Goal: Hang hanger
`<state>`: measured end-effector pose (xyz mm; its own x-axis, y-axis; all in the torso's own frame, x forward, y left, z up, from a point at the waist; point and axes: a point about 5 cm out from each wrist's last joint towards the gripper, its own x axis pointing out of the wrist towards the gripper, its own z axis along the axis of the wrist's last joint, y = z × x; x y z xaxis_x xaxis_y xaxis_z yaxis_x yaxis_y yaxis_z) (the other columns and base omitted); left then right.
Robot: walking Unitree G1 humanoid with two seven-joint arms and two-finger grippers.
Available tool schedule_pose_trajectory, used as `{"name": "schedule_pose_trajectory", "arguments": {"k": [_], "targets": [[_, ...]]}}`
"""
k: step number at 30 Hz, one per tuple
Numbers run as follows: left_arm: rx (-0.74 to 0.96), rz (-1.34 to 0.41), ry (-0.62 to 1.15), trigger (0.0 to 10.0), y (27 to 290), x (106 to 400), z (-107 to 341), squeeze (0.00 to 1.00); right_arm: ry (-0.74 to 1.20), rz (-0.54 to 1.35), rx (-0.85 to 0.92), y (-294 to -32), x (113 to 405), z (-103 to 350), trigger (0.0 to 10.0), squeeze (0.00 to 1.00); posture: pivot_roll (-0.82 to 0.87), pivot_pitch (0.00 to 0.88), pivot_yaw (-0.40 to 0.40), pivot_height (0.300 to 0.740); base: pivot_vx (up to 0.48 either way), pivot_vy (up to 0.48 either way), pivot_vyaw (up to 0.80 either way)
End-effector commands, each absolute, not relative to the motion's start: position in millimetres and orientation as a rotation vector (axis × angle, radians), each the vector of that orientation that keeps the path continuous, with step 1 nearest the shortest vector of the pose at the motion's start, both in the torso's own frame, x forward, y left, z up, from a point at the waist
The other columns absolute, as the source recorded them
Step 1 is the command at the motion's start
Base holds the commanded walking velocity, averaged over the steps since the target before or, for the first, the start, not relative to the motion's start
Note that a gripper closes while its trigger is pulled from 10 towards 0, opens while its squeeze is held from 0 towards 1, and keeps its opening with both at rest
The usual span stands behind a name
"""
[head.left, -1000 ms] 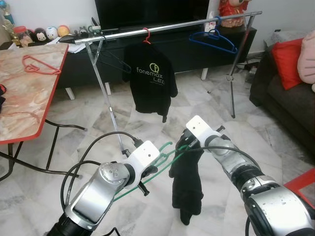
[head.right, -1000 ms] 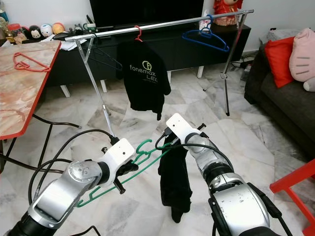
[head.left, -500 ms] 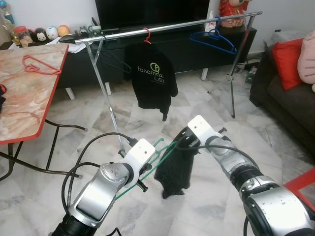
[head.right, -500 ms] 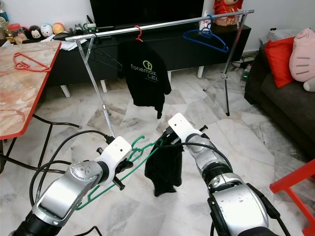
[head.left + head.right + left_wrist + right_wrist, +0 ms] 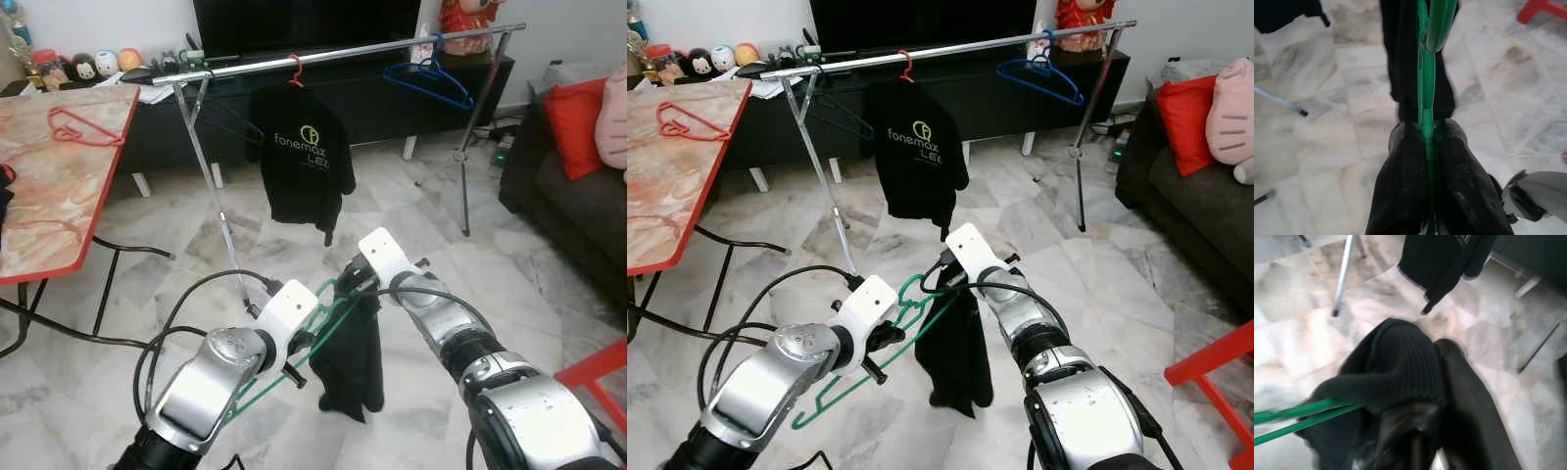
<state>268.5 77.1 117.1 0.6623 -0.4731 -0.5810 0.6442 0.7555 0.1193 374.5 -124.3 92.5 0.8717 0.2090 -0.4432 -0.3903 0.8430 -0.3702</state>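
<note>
1. Two tools were in view: the left tool and the right tool, close together.
2. One green hanger sat between them, in the left tool.
3. One black garment hung just below the right tool.
4. Ahead of both tools stood one rail.
5. On it hung three hangers: a red hanger, a blue hanger and a dark hanger.
6. One black T-shirt hung there.
7. Far off beyond the left tool, one surface carried one more red hanger.
</note>
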Motion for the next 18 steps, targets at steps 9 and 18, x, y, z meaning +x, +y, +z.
{"name": "schedule_pose_trajectory", "arguments": {"k": [9, 18], "targets": [[0.357, -0.506, 0.524, 10.0, 90.1, 281.3, 121.0, 0.00, 0.369, 0.231, -0.320, -124.8, 380.1, 104.4, 10.0, 0.00, 0.04, 0.000, -0.004, 0.740, 0.000, 0.000, 0.00], [0.308, -0.563, 0.460, 10.0, 75.6, 280.9, 127.4, 0.00, 0.380, 0.149, -0.057, -117.1, 379.6, 105.7, 10.0, 0.00, 0.04, 0.000, -0.006, 0.740, 0.000, 0.000, 0.00]]}}
